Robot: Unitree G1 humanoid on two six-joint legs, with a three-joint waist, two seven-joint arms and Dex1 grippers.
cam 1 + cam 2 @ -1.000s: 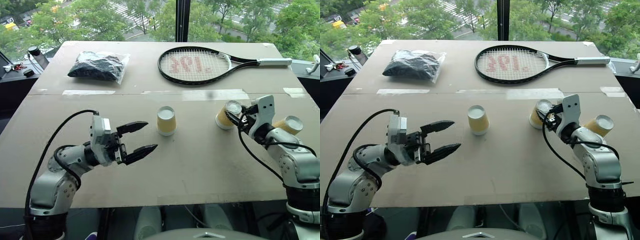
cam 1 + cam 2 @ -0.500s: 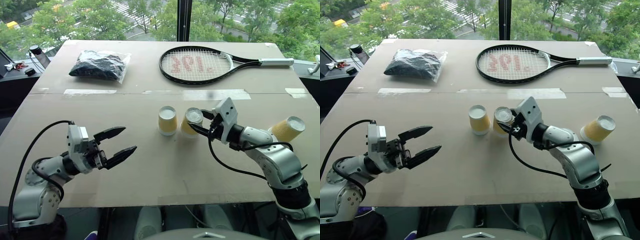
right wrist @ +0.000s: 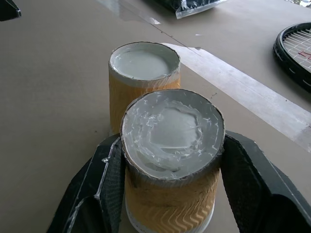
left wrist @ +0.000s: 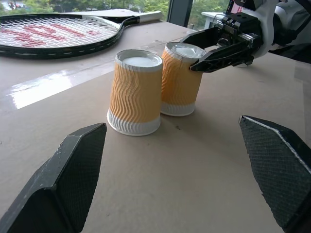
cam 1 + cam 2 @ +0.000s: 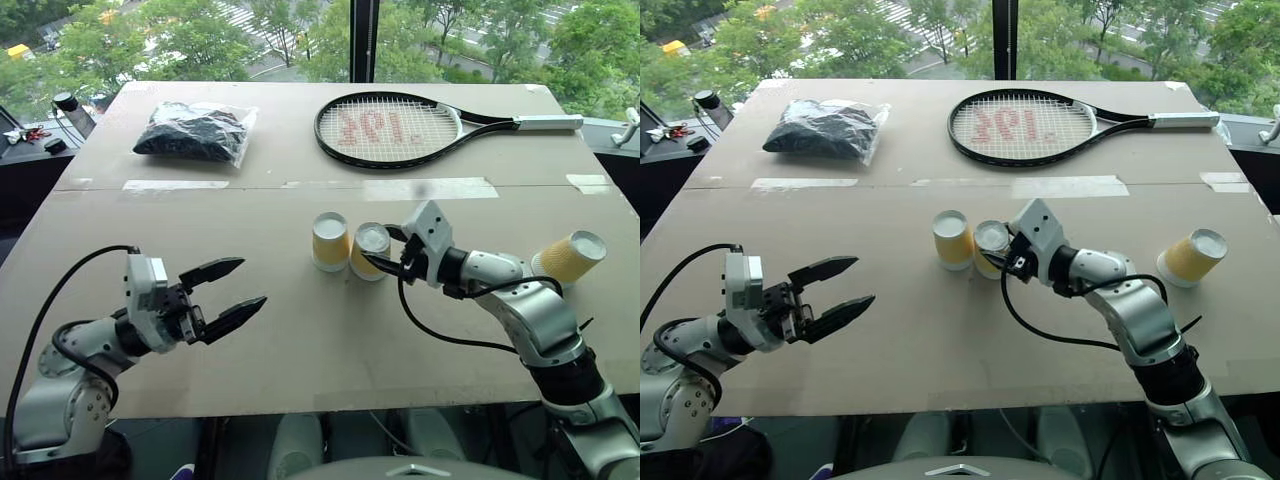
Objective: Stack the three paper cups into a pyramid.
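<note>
Three paper cups sit on a brown cardboard table (image 5: 300, 350). The first cup (image 5: 330, 241) stands upside down, base up, near the table's middle. The second cup (image 5: 371, 250) stands just to its right, also base up; in the left wrist view the two touch or nearly touch along their sides. The third cup (image 5: 571, 256) stands base up near the table's right edge, well apart from the other two.

The right gripper (image 5: 383, 262) is clamped on the second cup, one black finger on each side of its upper part. In the right wrist view the fingers (image 3: 104, 179) press against the ribbed yellow wall just below the white base. The cup's lower rim appears to rest on the table.

The left gripper (image 5: 238, 290) hangs over the table's front left area with its jaws spread wide and nothing between them. It points toward the two central cups and is well apart from them.

Across a taped seam, the far half of the table carries two other items:
- A tennis racket (image 5: 392, 130) lies flat at the far right, handle toward the right edge.
- A clear bag of dark material (image 5: 196, 132) lies at the far left.
</note>
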